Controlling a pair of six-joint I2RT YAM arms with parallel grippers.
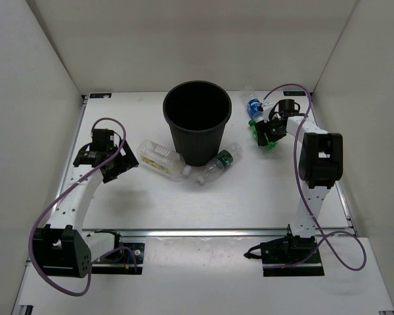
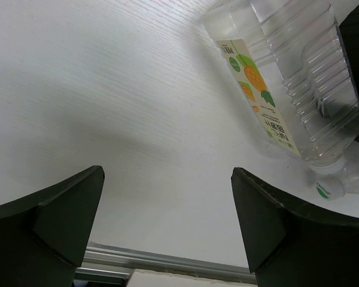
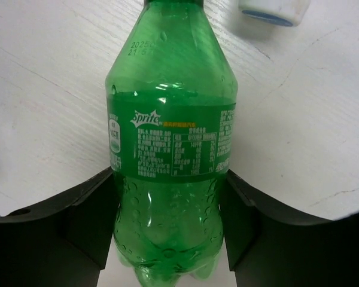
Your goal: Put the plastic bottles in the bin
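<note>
While your R pincer [image 3: 167,197] grips green Sprite bottle [image 3: 170,137], blue-label bottle [image 1: 253,106] lies beside; bin [image 1: 197,141] stands betw. it & wide-open L pincer [image 2: 167,179].

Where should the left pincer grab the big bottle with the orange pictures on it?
Around its ribbed middle, coming down from above. The big bottle lies flat on its side left of the bin, so the open left pincer can straddle its width.

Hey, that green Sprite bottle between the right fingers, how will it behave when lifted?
Probably light: the green Sprite bottle looks empty. Its thin walls may dent under the fingers. Smooth and round, it could slip or roll if released.
</note>
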